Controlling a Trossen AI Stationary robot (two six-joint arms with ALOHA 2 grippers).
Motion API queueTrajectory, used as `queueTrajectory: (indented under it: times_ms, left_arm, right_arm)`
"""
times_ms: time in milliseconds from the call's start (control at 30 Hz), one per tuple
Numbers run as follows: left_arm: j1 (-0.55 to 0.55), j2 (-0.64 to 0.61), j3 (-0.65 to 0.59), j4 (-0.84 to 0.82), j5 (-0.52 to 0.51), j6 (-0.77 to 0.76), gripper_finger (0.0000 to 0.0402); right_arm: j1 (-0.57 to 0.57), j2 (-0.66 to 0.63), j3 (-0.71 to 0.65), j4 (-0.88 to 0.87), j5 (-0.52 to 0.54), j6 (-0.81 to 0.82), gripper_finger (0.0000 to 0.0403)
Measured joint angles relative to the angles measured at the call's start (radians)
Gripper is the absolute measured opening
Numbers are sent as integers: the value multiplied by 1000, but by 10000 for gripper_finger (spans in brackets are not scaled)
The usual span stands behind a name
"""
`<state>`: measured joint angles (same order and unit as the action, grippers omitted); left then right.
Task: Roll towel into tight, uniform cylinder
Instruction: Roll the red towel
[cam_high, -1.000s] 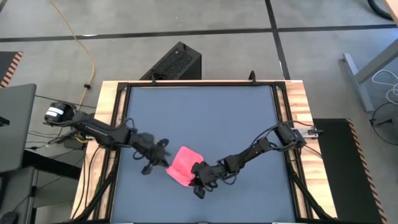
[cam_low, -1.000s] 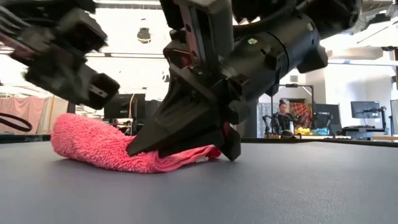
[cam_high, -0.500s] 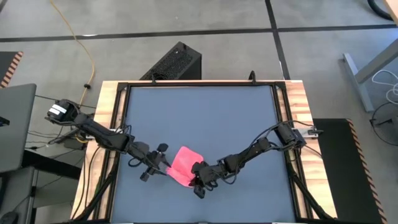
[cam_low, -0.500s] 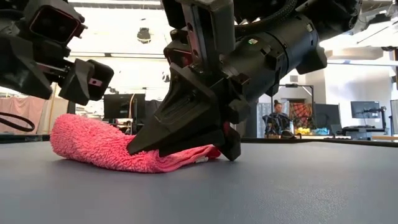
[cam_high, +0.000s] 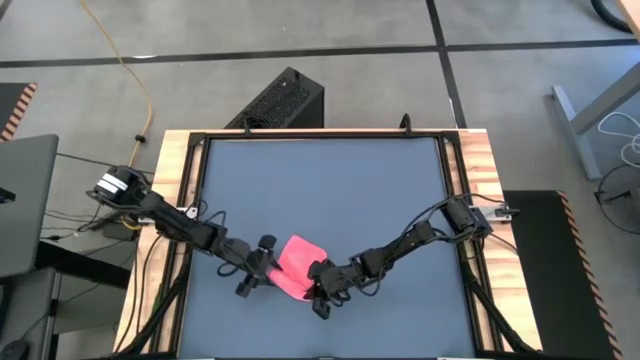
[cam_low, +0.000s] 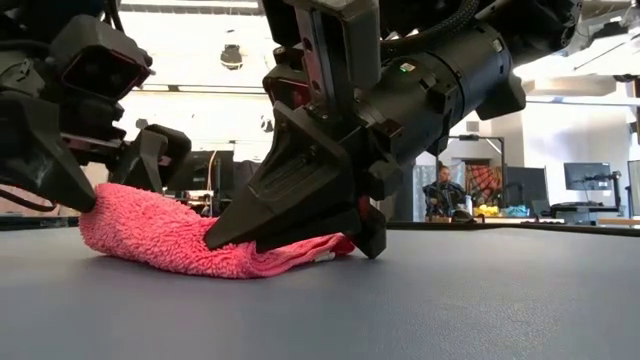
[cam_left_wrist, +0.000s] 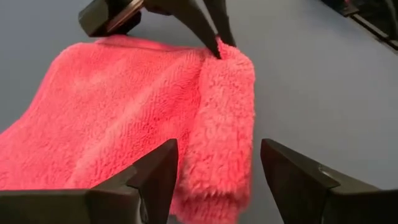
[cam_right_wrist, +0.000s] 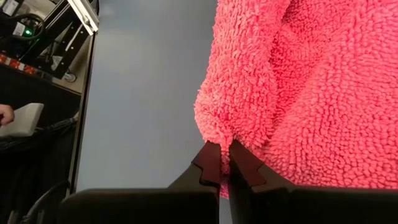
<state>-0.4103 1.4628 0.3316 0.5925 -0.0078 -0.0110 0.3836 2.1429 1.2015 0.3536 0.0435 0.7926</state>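
Now left claw (cam_left_wrist: 214, 177) wide astride the towel's (cam_left_wrist: 124, 118) roll, right claw (cam_right_wrist: 221, 165) pinched on its edge.

dark tabletop (cam_high: 320, 190), black box (cam_high: 277, 101), yellow cable (cam_high: 128, 65), seated person (cam_low: 444, 190)

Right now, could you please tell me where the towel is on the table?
In the high view the towel lies toward the table's near edge, slightly left of centre, between the open left pincer and the right pincer, which is shut on its edge.
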Motion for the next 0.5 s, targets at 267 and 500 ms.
queueTrajectory:
  times_ms: [267, 500]
  left_arm:
    - [1, 10, 14, -51, 25, -38, 139]
    - [3, 10, 15, -50, 93, -53, 12]
  right_arm:
    - [0, 0, 1, 1, 9, 22, 25]
    - [2, 1, 1, 3, 31, 42, 25]
